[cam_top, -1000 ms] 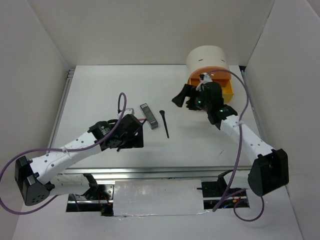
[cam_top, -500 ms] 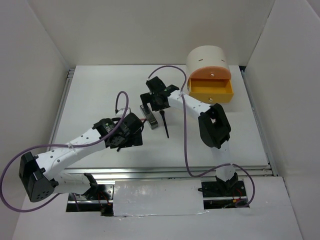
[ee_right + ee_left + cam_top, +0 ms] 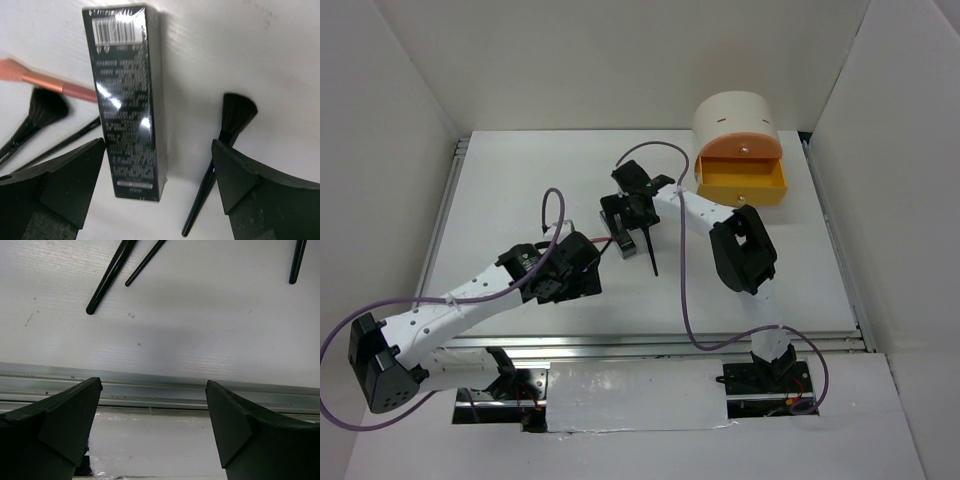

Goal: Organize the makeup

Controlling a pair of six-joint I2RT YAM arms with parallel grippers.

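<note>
The makeup lies mid-table. A dark grey rectangular box [image 3: 127, 100] lies flat, and my right gripper [image 3: 159, 150] is open just above its near end with one finger on each side, touching nothing. In the top view the right gripper [image 3: 624, 220] covers most of the box [image 3: 625, 248]. A black brush [image 3: 235, 115] lies right of the box and shows in the top view [image 3: 651, 256]. A coral-pink brush [image 3: 45, 80] and a black fan brush [image 3: 42, 112] lie to the left. My left gripper [image 3: 153, 385] is open and empty, raised near the table's front edge [image 3: 578, 280]. Thin black sticks [image 3: 107, 277] lie beyond it.
A cream round-topped box [image 3: 735, 120] stands at the back right with its orange drawer [image 3: 742, 182] pulled open. The metal front rail [image 3: 150, 390] runs under the left gripper. White walls close the table on three sides.
The right arm swung from the orange drawer leftward to the dark box and came down over it, open. The left gripper shifted slightly near the front edge.
</note>
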